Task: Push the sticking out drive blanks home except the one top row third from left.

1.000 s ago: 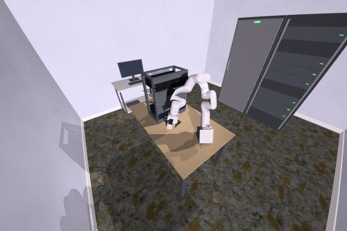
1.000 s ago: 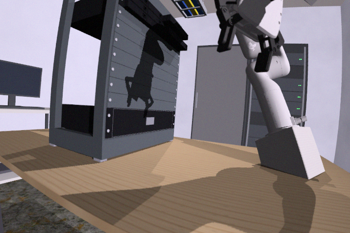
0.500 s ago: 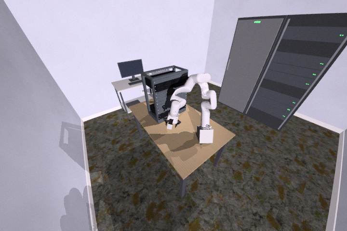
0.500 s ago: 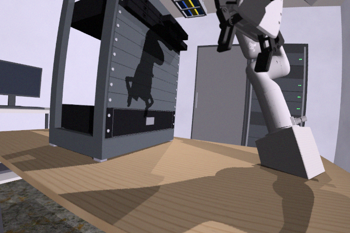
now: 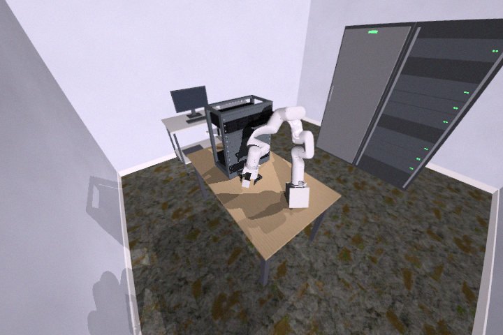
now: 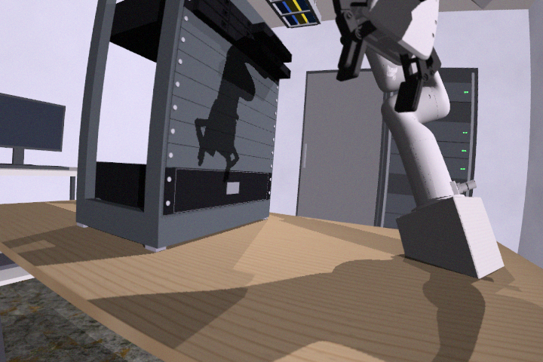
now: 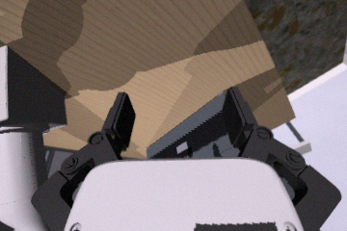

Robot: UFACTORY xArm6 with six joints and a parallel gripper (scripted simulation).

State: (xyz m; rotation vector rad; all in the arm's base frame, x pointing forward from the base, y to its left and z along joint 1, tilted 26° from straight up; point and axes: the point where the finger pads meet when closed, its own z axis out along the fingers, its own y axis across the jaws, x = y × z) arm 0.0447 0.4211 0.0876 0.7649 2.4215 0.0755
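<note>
The grey open-frame rack (image 5: 238,134) stands at the far end of the wooden table (image 5: 260,197). It also shows in the exterior view (image 6: 186,127). Its face is mostly grey filler panels. A black unit (image 6: 221,188) with a small pale label sits at the bottom, and black units (image 6: 242,34) jut out near the top. The single drive blanks cannot be made out in any view. My gripper (image 5: 251,179) hangs in front of the rack's face, apart from it and above the table. It is open and empty in the exterior view (image 6: 378,76) and the wrist view (image 7: 180,120).
The arm's white base block (image 6: 449,234) stands on the table to the right of the rack. A desk with a monitor (image 5: 188,100) is behind the rack. Tall server cabinets (image 5: 418,98) line the right wall. The table edge (image 6: 109,315) is close on the left.
</note>
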